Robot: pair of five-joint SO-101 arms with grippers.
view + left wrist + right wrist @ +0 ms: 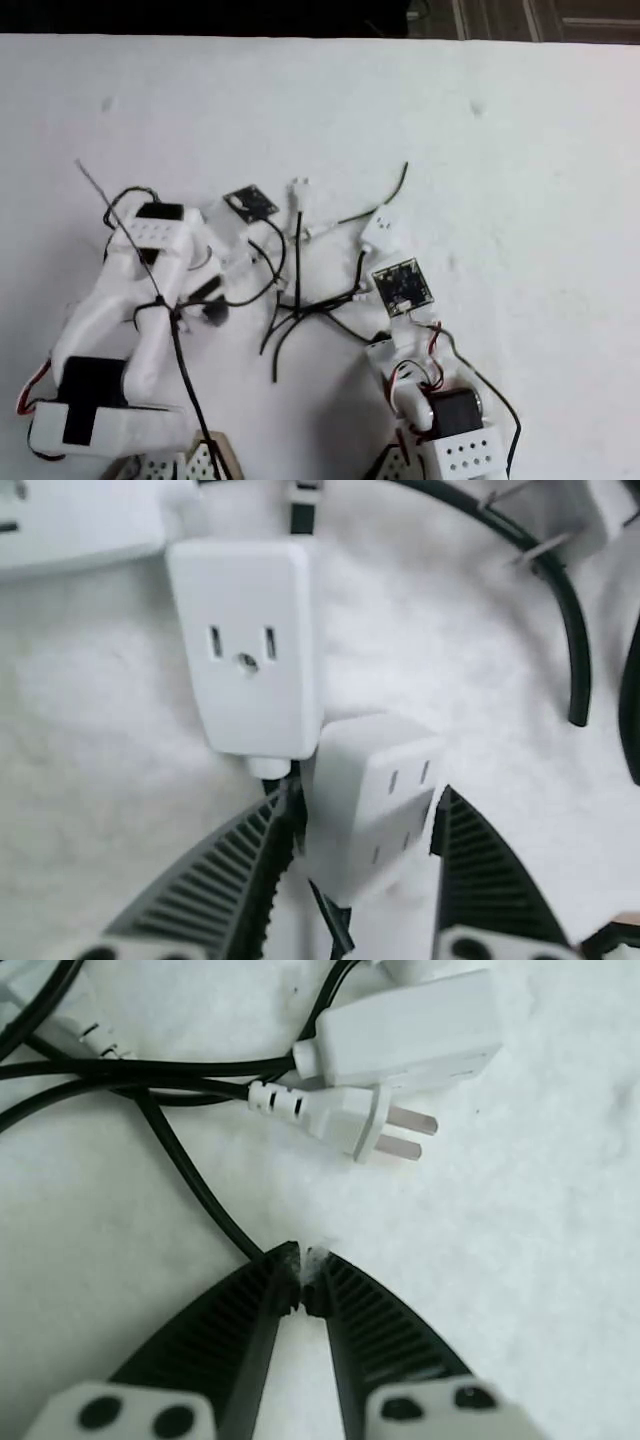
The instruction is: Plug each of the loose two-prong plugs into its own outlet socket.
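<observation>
two grippers flank the cables (300, 315) at the middle of the table (520, 150), one from eight o'clock, one from five. the left gripper (367, 815) is clenched on a small socket (365, 770) just beside a larger outlet (250, 645). the right gripper (302, 1280) is pinched closed on nothing certain, a plug (345, 1120) lying loose just ahead. best next: open, take the plug's body behind the prongs, square them to the slots.

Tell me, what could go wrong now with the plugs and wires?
1. The right fingers are shut beside a cable; they could snag it and drag the plug askew.
2. The left fingers hold a small socket that touches a big socket; moving one might shove the other.
</observation>
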